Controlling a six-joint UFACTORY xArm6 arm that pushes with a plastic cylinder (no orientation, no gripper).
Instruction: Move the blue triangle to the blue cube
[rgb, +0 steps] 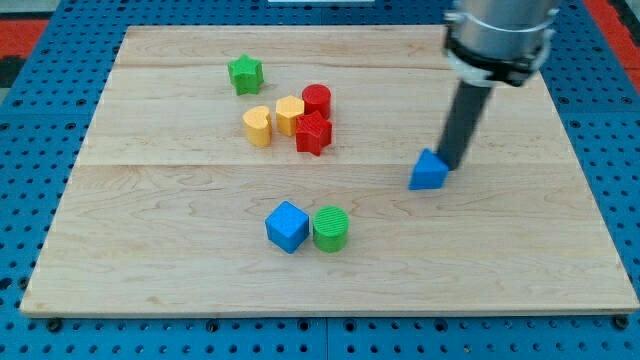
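The blue triangle (428, 171) lies on the wooden board right of centre. The blue cube (287, 226) sits lower, near the board's middle, touching a green cylinder (330, 229) on its right. My tip (453, 163) is at the triangle's upper right edge, touching or almost touching it. The dark rod rises from there to the arm at the view's top right.
A cluster sits at the upper middle: a yellow heart (258, 126), a yellow hexagon (289, 114), a red cylinder (316, 100) and a red star (313, 133). A green star (245, 74) lies above them. The board (150, 250) ends on blue pegboard.
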